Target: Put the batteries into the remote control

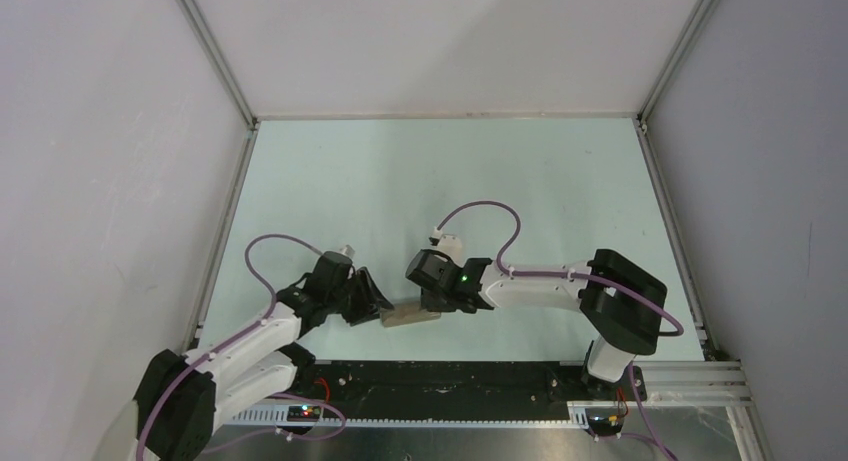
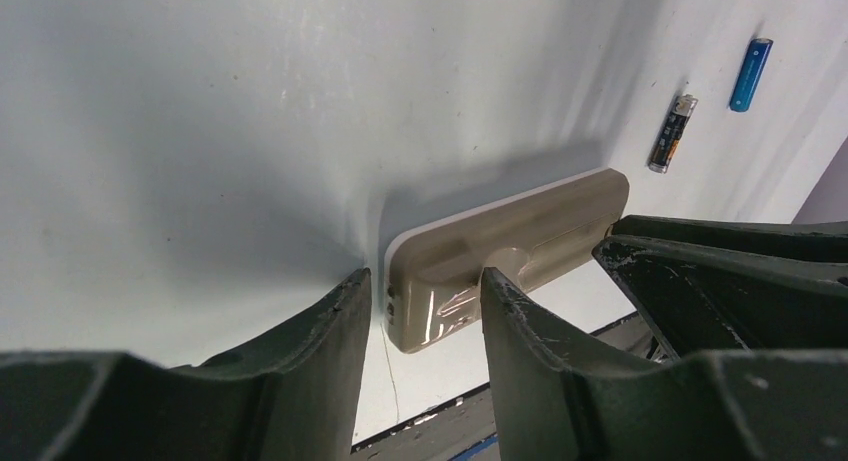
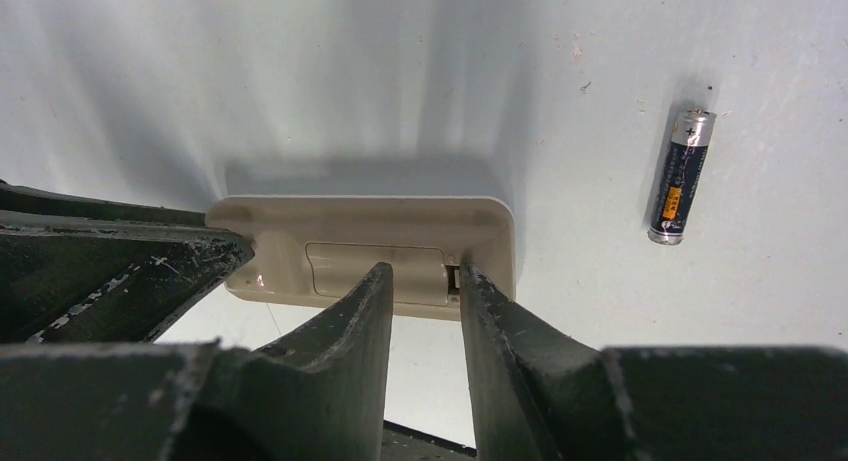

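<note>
Top: remote control (image 1: 412, 317), beige back up, near counter's (image 1: 450, 181) front edge, between left gripper (image 1: 378, 303) and right gripper (image 1: 436, 303); batteries too small to find.
Left wrist: jaws straddle its end, whether clamped I cannot tell; black battery (image 2: 672, 133) and blue battery (image 2: 750, 74) lie beyond.
Right wrist: jaws narrowly spread at its long edge; only black battery shows.

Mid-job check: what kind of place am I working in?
Most likely a lab robot test cell: a pale table boxed in by plain white walls on aluminium framing, and a cable rail at the near edge.
</note>
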